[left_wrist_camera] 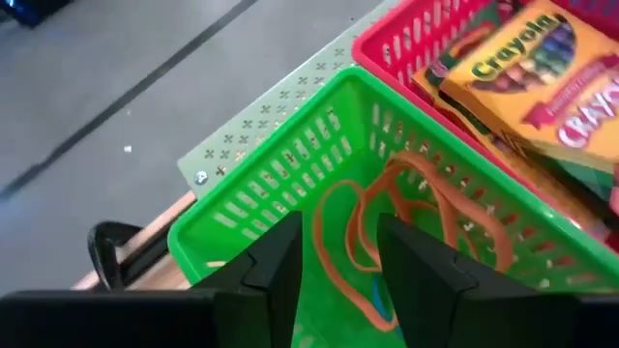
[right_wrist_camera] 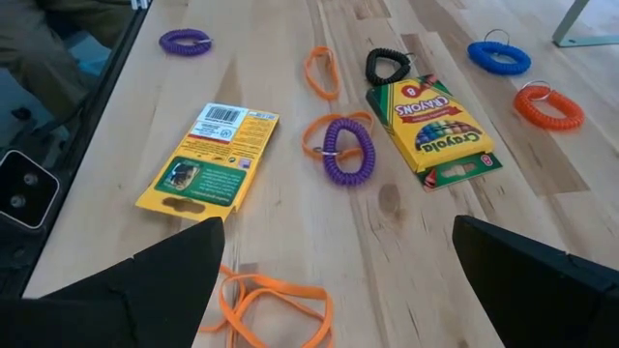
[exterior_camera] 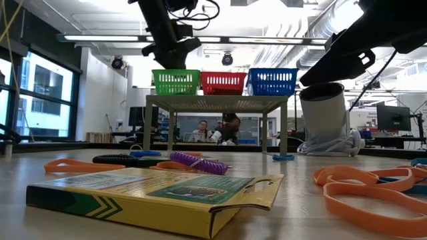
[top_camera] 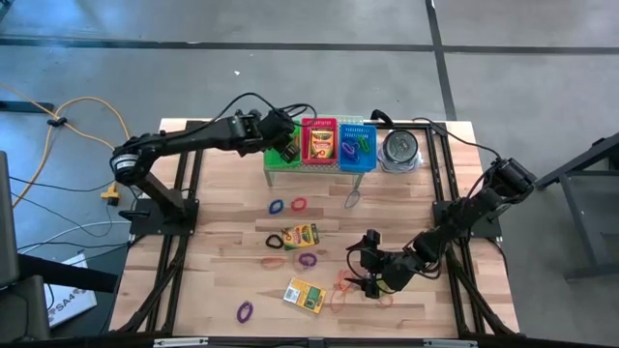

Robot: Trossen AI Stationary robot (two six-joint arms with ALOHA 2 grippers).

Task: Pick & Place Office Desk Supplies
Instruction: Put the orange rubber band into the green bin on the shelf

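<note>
Orange rubber bands [left_wrist_camera: 406,222] lie in the green basket [left_wrist_camera: 290,164] directly beneath the left gripper [left_wrist_camera: 338,261], its fingers parted and empty, apparently after release. The right gripper [right_wrist_camera: 338,290], spread wide, hovers just short of a face-down crayon box [right_wrist_camera: 208,155].

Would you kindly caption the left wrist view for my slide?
Left claw, open, hovers over the green basket holding orange rubber bands; crayon boxes fill the red basket.
</note>
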